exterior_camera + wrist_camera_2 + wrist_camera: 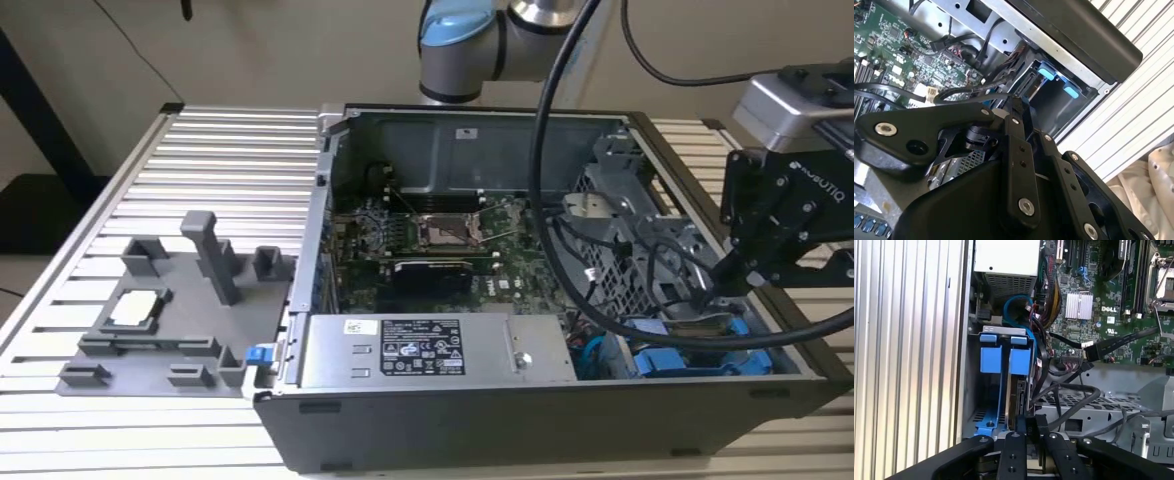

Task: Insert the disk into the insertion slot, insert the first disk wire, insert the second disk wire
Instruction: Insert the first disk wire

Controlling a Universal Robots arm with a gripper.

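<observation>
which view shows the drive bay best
The first wrist view: it looks straight along the drive bay, with both blue carriers plain to see. The second wrist view catches one corner of the bay and two blue tabs. The exterior view has it low at its right, partly behind cables.

We log, exterior view: open computer case (534,425) centre | green motherboard (441,255) inside it | power supply (427,350), white label, lower centre | grey fixture tray (167,335) at left on slatted table (220,150) | first wrist view: silver heatsink (1079,305) on the board.
</observation>
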